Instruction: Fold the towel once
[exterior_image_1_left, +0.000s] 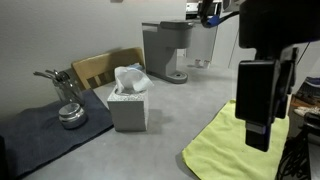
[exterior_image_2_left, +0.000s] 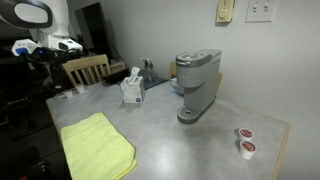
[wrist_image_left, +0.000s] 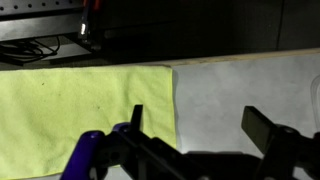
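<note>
The yellow towel (exterior_image_2_left: 95, 146) lies flat and unfolded near the table's front edge. It also shows in an exterior view (exterior_image_1_left: 232, 148) and fills the left of the wrist view (wrist_image_left: 85, 110). My gripper (wrist_image_left: 200, 125) is open and empty, held above the table. One finger is over the towel's edge and the other over bare grey tabletop. In an exterior view the gripper (exterior_image_1_left: 258, 135) hangs above the towel's far side.
A tissue box (exterior_image_2_left: 132, 88), a grey coffee maker (exterior_image_2_left: 197, 85) and two coffee pods (exterior_image_2_left: 245, 141) stand on the table. A dark cloth with a metal object (exterior_image_1_left: 70, 114) lies near a wooden chair (exterior_image_1_left: 100, 68). Cables and dark equipment (wrist_image_left: 60, 40) lie beyond the table edge.
</note>
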